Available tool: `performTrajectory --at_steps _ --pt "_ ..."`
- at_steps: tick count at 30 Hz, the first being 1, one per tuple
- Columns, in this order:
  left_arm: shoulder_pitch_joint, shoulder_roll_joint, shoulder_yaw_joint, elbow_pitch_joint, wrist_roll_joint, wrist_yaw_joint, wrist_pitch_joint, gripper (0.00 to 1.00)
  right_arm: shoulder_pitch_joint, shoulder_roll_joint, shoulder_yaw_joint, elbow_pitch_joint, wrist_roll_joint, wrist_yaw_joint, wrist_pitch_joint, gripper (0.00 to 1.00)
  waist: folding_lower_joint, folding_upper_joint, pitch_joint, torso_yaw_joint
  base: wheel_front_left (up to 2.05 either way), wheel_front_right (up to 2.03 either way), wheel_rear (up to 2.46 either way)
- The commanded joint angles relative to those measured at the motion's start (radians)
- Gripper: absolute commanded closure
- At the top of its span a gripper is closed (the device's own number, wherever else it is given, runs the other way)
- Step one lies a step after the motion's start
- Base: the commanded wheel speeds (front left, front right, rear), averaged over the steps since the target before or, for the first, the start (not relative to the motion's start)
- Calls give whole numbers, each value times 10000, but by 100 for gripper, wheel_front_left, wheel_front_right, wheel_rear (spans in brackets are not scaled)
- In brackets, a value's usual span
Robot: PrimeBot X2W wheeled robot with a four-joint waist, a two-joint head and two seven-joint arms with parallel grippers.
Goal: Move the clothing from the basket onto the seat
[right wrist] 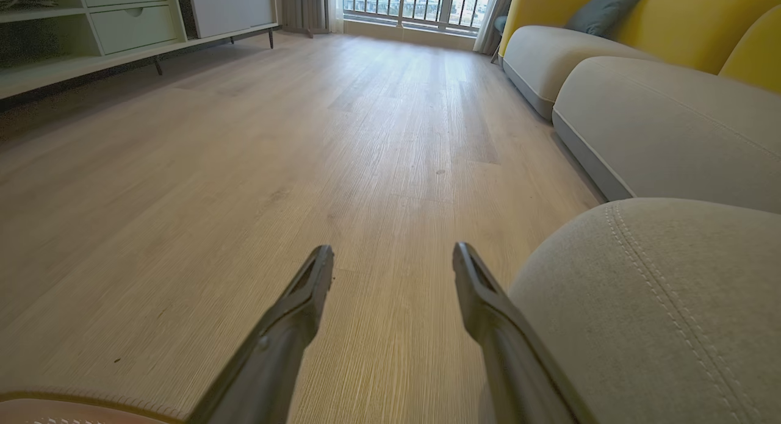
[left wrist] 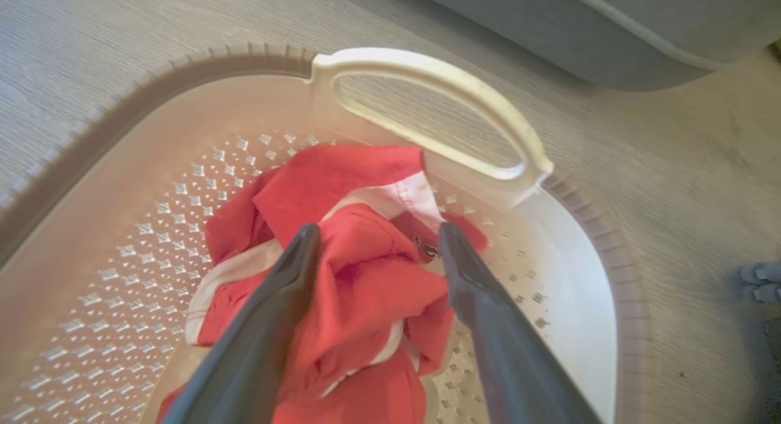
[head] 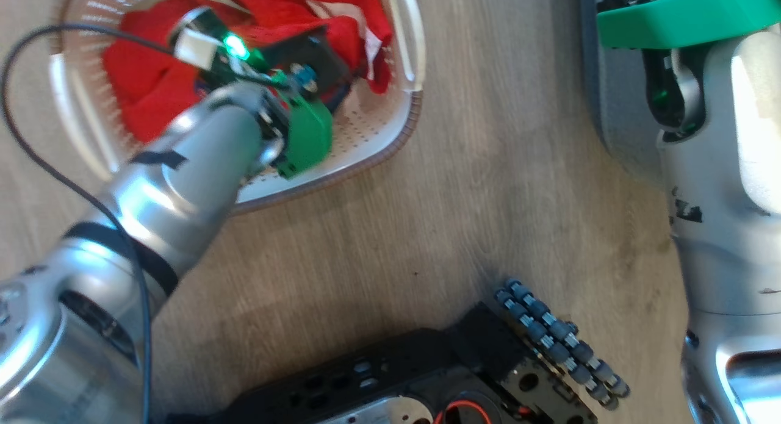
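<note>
The left jaws stand wide open inside the basket, one finger on each side of a bunched fold of the red clothing, which lies heaped in the basket. The right jaws are just as wide open and empty, above the wooden floor just beside the grey seat.

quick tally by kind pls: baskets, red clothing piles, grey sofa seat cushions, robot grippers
basket: 1
red clothing pile: 1, pieces hard to separate
grey seat cushions: 3
grippers: 2, left gripper and right gripper
total: 7
</note>
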Motion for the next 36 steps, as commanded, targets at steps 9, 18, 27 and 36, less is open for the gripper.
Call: performTrajectory --at_steps 9,18,27,36 --pt "-759 72 -831 1191 -1217 -9 89 17 270 348 167 -487 246 -2 -61 0 0 0 537 -684 0 0 0" --pt "-554 79 -997 1331 -2463 -9 -32 100 310 393 59 -357 223 -2 -61 0 0 0 -139 -449 0 0 0" --pt "395 96 676 -144 -2775 150 -90 100 685 24 69 25 51 -2 -61 0 0 0 -1754 471 0 0 0" --pt "1832 111 2717 -1521 -2058 296 -92 100 1207 -309 361 564 87 -2 -61 0 0 0 -3531 1119 0 0 0"
